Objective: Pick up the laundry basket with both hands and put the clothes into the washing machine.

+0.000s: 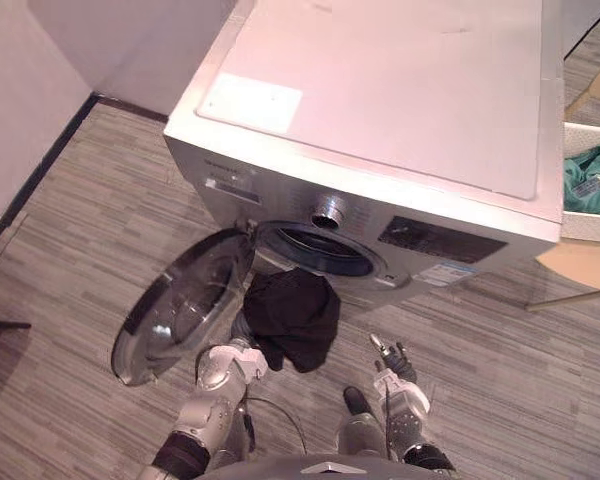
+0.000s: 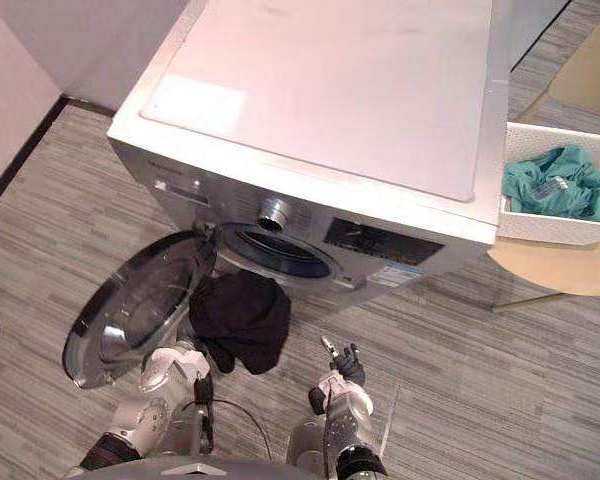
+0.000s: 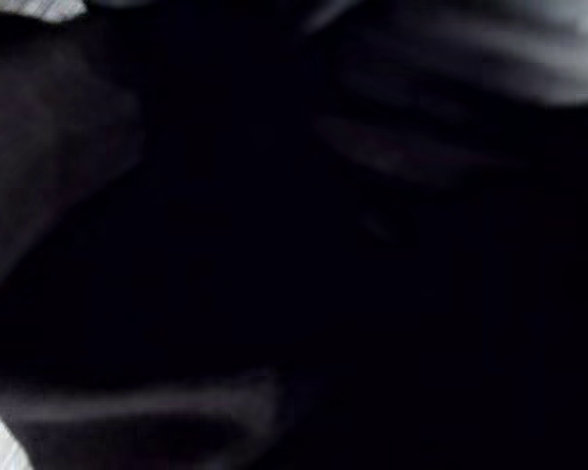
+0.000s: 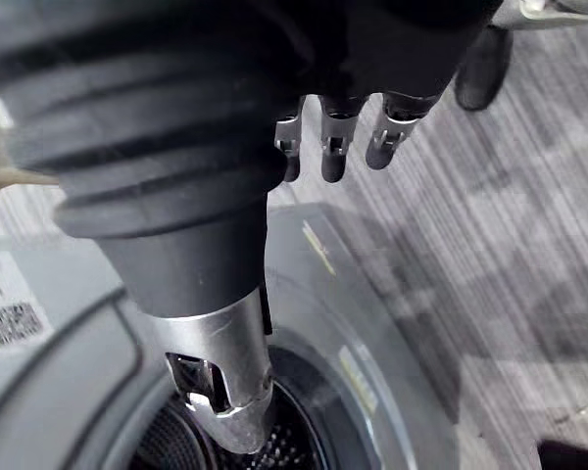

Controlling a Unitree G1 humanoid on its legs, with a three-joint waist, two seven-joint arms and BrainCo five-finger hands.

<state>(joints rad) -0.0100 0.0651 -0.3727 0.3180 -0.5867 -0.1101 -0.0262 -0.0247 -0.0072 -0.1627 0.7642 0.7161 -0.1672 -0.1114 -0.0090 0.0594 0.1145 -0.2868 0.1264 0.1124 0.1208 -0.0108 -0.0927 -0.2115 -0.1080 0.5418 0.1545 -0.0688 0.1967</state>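
A black garment [image 1: 295,315] hangs just below the washing machine's round opening [image 1: 315,250]. My left hand [image 1: 235,358] comes up from the lower left and holds the garment's lower left side; in the left wrist view the dark cloth [image 3: 225,245] covers nearly everything. My right hand [image 2: 342,375] hovers to the right of the garment, in front of the machine, its fingers [image 4: 328,147] relaxed and holding nothing. The white laundry basket [image 2: 550,225] sits on a chair at the far right with teal clothes [image 2: 560,185] inside.
The silver washing machine [image 1: 380,100] stands ahead, its glass door [image 1: 180,305] swung wide open to the left, low over the floor. A tan chair [image 2: 550,265] carries the basket beside the machine's right side. A wall with a dark skirting runs along the left.
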